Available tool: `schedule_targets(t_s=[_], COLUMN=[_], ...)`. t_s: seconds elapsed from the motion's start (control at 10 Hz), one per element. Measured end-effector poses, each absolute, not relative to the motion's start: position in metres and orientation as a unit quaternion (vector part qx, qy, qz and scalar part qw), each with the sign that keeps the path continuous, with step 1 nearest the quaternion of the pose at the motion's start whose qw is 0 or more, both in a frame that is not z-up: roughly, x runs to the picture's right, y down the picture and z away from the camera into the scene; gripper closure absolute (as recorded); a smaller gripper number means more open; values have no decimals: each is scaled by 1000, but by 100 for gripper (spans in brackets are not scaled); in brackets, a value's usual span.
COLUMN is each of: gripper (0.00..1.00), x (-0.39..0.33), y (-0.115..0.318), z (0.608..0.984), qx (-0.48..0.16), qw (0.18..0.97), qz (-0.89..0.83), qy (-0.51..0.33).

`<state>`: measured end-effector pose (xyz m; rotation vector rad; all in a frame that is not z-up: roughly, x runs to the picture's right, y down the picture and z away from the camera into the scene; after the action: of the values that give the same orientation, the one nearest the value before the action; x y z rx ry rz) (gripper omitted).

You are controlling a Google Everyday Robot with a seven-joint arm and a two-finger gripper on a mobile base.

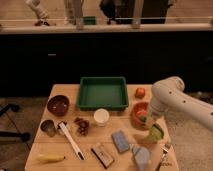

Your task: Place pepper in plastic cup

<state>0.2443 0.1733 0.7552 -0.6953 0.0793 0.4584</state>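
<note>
My gripper [148,120] hangs from the white arm on the right, over the right rim of the orange bowl [138,111]. A small dark green piece, the pepper [145,119], shows at its tip, and the gripper is shut on it. The light green plastic cup [156,132] stands on the table just below and to the right of the gripper, a little apart from it. Most of the pepper is hidden by the gripper.
A green tray [102,92] sits at the back middle and a red-orange fruit [140,92] beside it. White cup [101,116], dark red bowl [58,105], grey metal cup [48,127], banana [50,158], blue sponge [120,141] and a white-handled tool [70,141] lie around.
</note>
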Motion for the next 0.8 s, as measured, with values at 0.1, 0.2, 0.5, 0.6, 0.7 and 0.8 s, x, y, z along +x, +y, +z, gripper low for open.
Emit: schedule_targets(t_s=[0.1, 0.2, 0.5, 0.6, 0.7, 0.8], gripper=[100, 100, 100, 100, 100, 100], x=[246, 247, 254, 253, 253, 253], y=[175, 176, 179, 179, 179, 180], z=[754, 753, 751, 752, 752, 752], qx=[-337, -336, -335, -335, -335, -335], qw=[913, 912, 910, 910, 909, 909], qz=[227, 230, 241, 243, 244, 246], qy=[37, 36, 34, 33, 32, 32])
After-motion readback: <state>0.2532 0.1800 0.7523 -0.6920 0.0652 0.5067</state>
